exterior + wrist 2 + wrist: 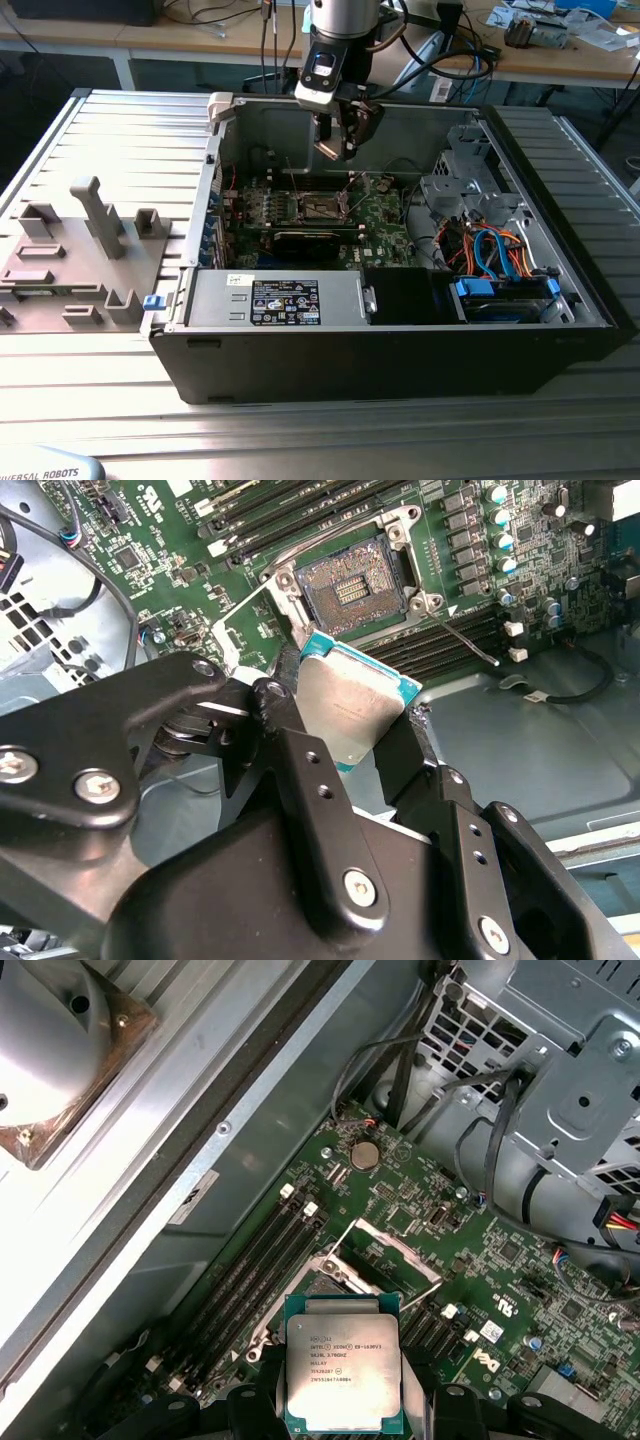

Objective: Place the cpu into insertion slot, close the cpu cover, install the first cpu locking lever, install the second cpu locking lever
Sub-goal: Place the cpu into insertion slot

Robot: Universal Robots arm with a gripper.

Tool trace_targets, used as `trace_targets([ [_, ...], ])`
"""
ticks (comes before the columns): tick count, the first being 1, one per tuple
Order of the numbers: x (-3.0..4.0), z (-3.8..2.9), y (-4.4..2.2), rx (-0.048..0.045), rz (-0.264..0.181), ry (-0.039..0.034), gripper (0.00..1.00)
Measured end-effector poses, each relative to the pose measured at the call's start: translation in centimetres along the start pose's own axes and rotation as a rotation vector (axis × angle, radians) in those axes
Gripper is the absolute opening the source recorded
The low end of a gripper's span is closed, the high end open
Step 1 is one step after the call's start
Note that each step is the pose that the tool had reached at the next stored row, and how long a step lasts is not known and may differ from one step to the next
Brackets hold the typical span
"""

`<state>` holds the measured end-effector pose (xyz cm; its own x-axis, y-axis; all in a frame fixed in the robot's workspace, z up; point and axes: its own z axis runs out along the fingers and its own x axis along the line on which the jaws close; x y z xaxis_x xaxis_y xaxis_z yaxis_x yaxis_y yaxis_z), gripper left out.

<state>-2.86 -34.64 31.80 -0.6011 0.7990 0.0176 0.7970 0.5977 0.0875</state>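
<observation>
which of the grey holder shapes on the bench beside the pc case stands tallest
The post with the crossbar top, at the exterior view's left. It rises well above the low blocks around it.

The cpu [343,1372] shows a silver-grey top with a teal border; the circuit board [478,1260] is green, the gripper [350,725] black.

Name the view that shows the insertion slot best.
The second wrist view: the insertion slot lies open and unobstructed, its contacts plain. In the first wrist view the held cpu covers most of it; the exterior view shows it far off.
</observation>
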Motion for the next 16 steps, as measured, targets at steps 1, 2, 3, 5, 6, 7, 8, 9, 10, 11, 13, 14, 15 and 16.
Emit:
trace_targets([
  [1,0.0,0.0,0.0,0.0,0.001,-0.0001,0.54],
  [2,0.0,0.01,0.0,0.0,0.001,-0.0002,0.54],
  [3,0.0,0.01,0.0,0.0,0.002,-0.0002,0.54],
  [5,0.0,0.02,0.0,-0.0001,0.004,-0.0004,0.54],
  [6,0.0,0.02,0.0,-0.0001,0.005,-0.0004,0.54],
  [7,0.0,0.03,0.0,-0.0001,0.005,-0.0005,0.54],
  [8,0.0,0.03,0.0,-0.0001,0.006,-0.0005,0.54],
  [9,0.0,0.04,0.0,-0.0001,0.007,-0.0006,0.54],
  [10,0.0,0.04,0.0,-0.0001,0.007,-0.0006,0.54],
  [11,0.0,0.04,0.0,-0.0001,0.008,-0.0007,0.54],
  [13,0.0,0.05,-0.01,-0.0001,0.009,-0.0008,0.54],
  [14,0.0,0.05,-0.01,-0.0002,0.009,-0.0008,0.54],
  [15,0.0,0.05,-0.01,-0.0001,0.01,-0.0009,0.54],
  [16,0.0,0.06,-0.01,-0.0001,0.011,-0.0009,0.54],
])
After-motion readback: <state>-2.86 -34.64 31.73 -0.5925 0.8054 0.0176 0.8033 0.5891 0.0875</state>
